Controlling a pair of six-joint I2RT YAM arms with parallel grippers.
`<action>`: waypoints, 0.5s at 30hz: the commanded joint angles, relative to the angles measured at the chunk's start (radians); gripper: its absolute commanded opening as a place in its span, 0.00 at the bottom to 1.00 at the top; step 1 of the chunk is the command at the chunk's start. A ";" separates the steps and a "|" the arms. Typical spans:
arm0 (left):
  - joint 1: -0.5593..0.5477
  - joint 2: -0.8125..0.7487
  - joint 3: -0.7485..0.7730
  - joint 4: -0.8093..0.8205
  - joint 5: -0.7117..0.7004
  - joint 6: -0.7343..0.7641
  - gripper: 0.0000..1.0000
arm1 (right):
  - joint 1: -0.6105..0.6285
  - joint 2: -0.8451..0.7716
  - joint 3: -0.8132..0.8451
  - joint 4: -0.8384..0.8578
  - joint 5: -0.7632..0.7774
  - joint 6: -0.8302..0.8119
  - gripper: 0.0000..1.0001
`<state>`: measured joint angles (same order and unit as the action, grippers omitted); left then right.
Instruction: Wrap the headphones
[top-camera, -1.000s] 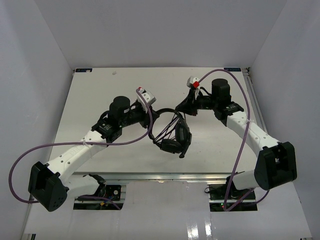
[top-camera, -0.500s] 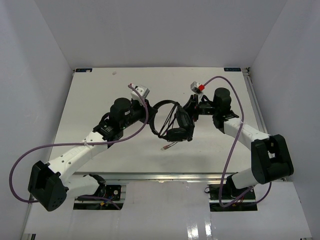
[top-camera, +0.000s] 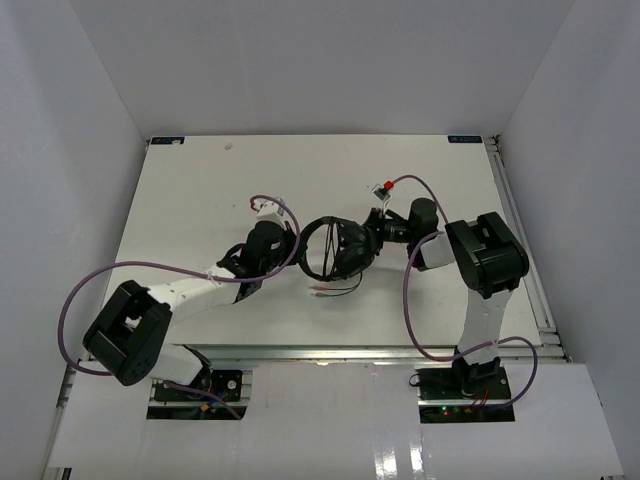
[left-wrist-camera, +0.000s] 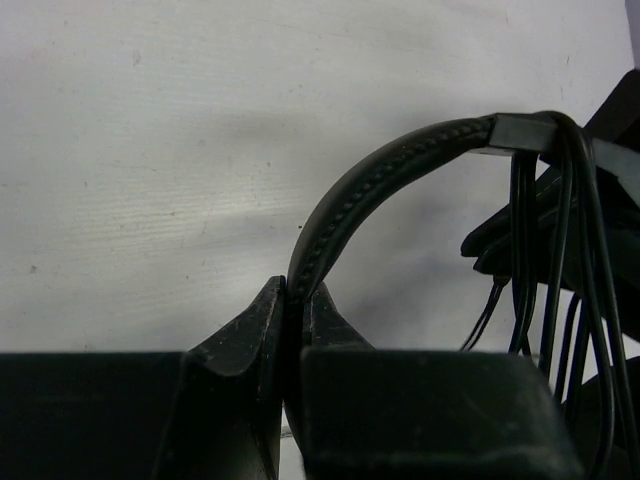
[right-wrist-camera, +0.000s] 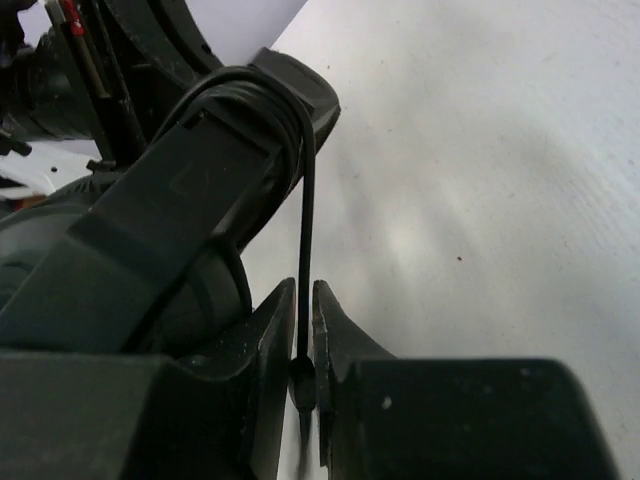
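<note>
Over the table (top-camera: 200, 200), left pincer (left-wrist-camera: 297, 292) clamps the headphones' (top-camera: 346, 254) headband (left-wrist-camera: 380, 175), right pincer (right-wrist-camera: 304, 298) nips cable (right-wrist-camera: 307, 230).

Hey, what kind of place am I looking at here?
Probably a robot lab test booth: a white table boxed in by plain white walls, with a left arm and right arm bolted at its near edge, handling headphones.

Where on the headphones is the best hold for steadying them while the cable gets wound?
Likely the headband, along its padded arc, approached from the side opposite the earcups. The band is slim enough to sit between the jaws, as the left jaws hold it, and the cable turns sit at its end by an earcup, leaving the arc bare.
</note>
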<state>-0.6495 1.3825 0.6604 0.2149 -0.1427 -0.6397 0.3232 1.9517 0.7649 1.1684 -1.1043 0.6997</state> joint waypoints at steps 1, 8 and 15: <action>0.042 0.019 -0.019 0.204 -0.199 -0.231 0.00 | 0.007 0.102 0.023 0.219 -0.035 0.169 0.22; 0.098 0.101 -0.013 0.187 -0.199 -0.371 0.00 | 0.008 0.159 0.032 0.163 0.004 0.133 0.29; 0.152 0.214 0.079 0.058 -0.175 -0.440 0.00 | 0.008 0.113 0.033 -0.110 0.065 -0.044 0.31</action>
<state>-0.5159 1.5537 0.6386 0.3083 -0.3151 -0.9906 0.3302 2.1144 0.7792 1.1769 -1.0744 0.7632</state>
